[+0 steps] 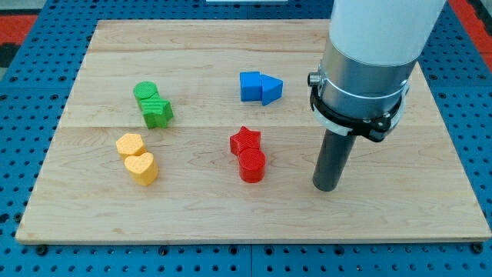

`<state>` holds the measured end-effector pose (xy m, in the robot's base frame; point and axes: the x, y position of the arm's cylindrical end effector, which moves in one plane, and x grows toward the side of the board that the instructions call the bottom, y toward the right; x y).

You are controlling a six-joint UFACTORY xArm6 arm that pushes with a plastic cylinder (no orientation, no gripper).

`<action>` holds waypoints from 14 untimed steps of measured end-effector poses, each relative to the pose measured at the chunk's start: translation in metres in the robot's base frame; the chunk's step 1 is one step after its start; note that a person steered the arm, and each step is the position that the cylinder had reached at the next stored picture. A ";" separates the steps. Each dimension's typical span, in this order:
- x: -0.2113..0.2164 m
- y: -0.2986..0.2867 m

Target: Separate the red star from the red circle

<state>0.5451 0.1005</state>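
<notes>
Red star (245,141) touching red circle (251,165)

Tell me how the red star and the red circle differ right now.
Shape: the red star has pointed lobes, while the red circle is round. Position: the red star sits nearer the view's top, the red circle nearer the bottom and closer to my tip. Both are red, and they are touching.

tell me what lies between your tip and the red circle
Nothing: in the camera view only bare wooden board separates my tip, at the view's right, from the red circle, which touches the red star.
</notes>
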 end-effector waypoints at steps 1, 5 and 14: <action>-0.007 -0.006; -0.046 -0.096; -0.186 -0.023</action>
<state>0.3594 0.0773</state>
